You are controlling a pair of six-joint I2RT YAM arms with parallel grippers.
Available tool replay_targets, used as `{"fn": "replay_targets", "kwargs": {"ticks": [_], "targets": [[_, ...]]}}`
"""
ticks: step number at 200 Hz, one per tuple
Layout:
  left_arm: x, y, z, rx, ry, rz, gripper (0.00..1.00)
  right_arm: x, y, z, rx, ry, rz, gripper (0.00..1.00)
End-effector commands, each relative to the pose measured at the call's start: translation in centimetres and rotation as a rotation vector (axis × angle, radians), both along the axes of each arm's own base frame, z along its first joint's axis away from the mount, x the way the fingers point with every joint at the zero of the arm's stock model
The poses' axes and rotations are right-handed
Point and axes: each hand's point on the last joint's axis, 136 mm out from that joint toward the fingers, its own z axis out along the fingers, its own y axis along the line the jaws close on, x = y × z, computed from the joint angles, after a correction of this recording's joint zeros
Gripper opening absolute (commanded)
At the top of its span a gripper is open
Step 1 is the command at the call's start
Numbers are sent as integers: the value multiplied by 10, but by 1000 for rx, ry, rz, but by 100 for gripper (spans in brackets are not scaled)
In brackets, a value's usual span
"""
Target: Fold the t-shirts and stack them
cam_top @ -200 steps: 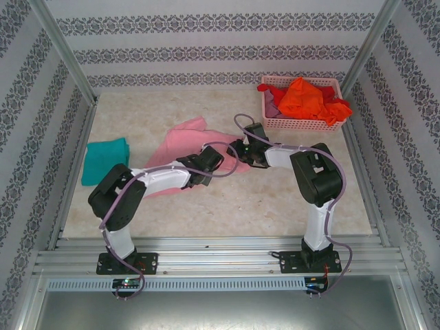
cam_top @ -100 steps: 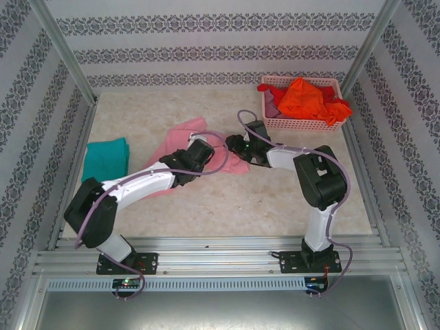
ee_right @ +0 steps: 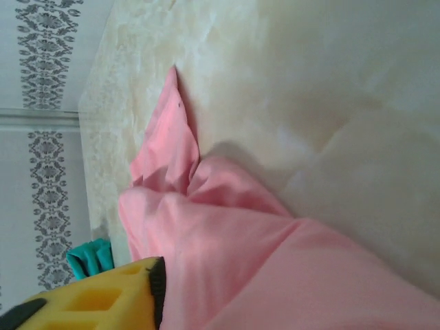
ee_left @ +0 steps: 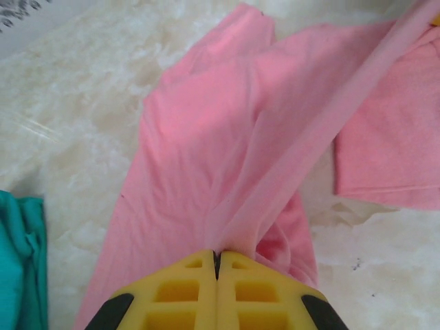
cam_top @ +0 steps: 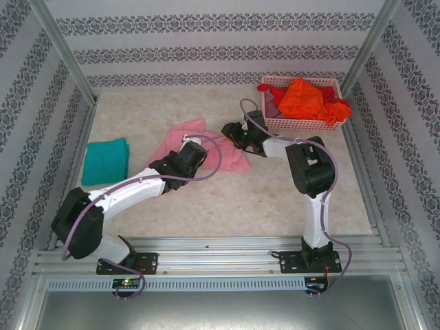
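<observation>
Pinching confirmed at the left hand [ee_left: 217, 256]: its two yellow fingers [ee_left: 175, 292] are pressed together on a gathered ridge of the pink t-shirt [ee_left: 206, 137].

- From that pinch a band of pink cloth runs taut up and away to the far right. The rest of the shirt lies spread and wrinkled on the tabletop [cam_top: 275, 199] beyond the hand.
- From above, the pink t-shirt sits at mid-tabletop, slightly left of centre. The left hand is on its near side.
- The right hand [cam_top: 228, 132] sits at the shirt's far right edge, touching or just over the cloth.
- In the right wrist view one finger [ee_right: 103, 299] shows at the lower left with pink cloth lying right beside it. This hand is partly spread, not gripping.
- A teal t-shirt [cam_top: 105, 159] lies folded at the left edge of the tabletop, well apart from both hands.
- A pink basket [cam_top: 302, 124] stands in the far right corner, with an orange t-shirt [cam_top: 302, 96] heaped in it and a red t-shirt [cam_top: 338, 108] draped over its right rim.
</observation>
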Motion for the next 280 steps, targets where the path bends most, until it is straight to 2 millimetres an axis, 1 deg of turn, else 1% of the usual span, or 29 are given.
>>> {"fn": "replay_targets", "kwargs": {"ticks": [1, 11, 24, 35, 51, 62, 83, 103, 119, 125, 142, 157, 173, 188, 212, 221, 230, 244, 247, 268, 280], "targets": [[2, 25, 25, 37, -74, 47, 0, 18, -1, 13, 63, -7, -25, 28], [1, 32, 28, 46, -85, 63, 0, 22, -5, 20, 57, -24, -40, 17], [1, 42, 33, 50, -100, 81, 0, 27, -11, 38, 39, -70, -60, 0], [3, 49, 38, 52, -116, 93, 0, 30, -16, 57, 22, -124, -68, 0], [10, 59, 53, 49, -156, 109, 0, 34, -25, 92, -5, -219, -89, 0], [15, 67, 68, 50, -192, 120, 0, 34, -31, 119, -27, -294, -100, 0], [28, 82, 107, 60, -278, 132, 0, 26, -38, 178, -64, -450, -99, 0], [37, 90, 151, 71, -369, 127, 0, 8, -42, 233, -98, -598, -92, 0], [40, 93, 183, 89, -435, 110, 0, -13, -42, 272, -137, -713, -85, 0], [40, 94, 193, 97, -455, 104, 0, -24, -43, 288, -158, -760, -85, 0], [37, 94, 220, 109, -509, 82, 0, -54, -45, 321, -247, -893, -98, 0], [30, 94, 241, 102, -551, 64, 0, -82, -48, 342, -331, -991, -120, 0], [21, 96, 256, 78, -589, 53, 0, -107, -55, 355, -388, -1058, -142, 0], [14, 97, 264, 56, -603, 45, 0, -126, -60, 362, -408, -1100, -151, 0], [7, 97, 269, 38, -602, 31, 0, -152, -65, 371, -421, -1158, -137, 0], [5, 96, 268, 28, -597, 20, 0, -159, -68, 373, -423, -1168, -137, 0], [3, 94, 269, 14, -594, 11, 0, -164, -71, 370, -427, -1161, -134, 0], [1, 91, 265, -2, -572, -14, 0, -169, -75, 366, -431, -1148, -138, 0], [1, 89, 264, -6, -566, -21, 0, -170, -77, 362, -435, -1139, -138, 0], [-1, 85, 249, -7, -508, -51, 0, -178, -82, 352, -431, -1106, -142, 0], [-1, 84, 238, -3, -476, -54, 0, -182, -84, 345, -423, -1090, -142, 0]]}}
